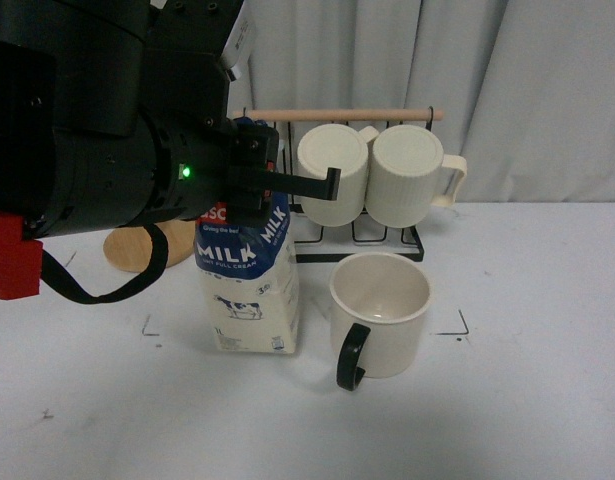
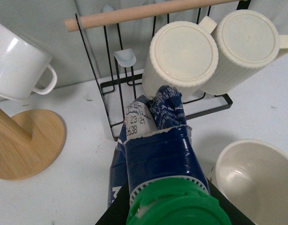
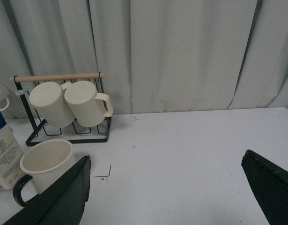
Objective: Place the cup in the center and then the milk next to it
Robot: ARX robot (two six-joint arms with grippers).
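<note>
The cup [image 1: 380, 310], cream with a black handle, stands upright inside the center [image 1: 457, 325], a white patch framed by black corner marks. The milk [image 1: 249, 285] stands on the table just left of the cup. My left gripper [image 1: 262, 185] is shut on the milk's top. The left wrist view shows the green cap and blue top [image 2: 158, 154] between the jaws, with the cup [image 2: 256, 173] beside it. My right gripper [image 3: 167, 187] is open and empty above bare table; that view shows the cup [image 3: 43, 161] and the milk [image 3: 3, 150].
A black wire rack [image 1: 357, 235] with a wooden bar holds two ribbed cream mugs [image 1: 372, 175] behind the cup. A wooden stand base [image 1: 137, 250] lies back left, with a small white mug [image 2: 19, 63] on it. Grey curtain behind.
</note>
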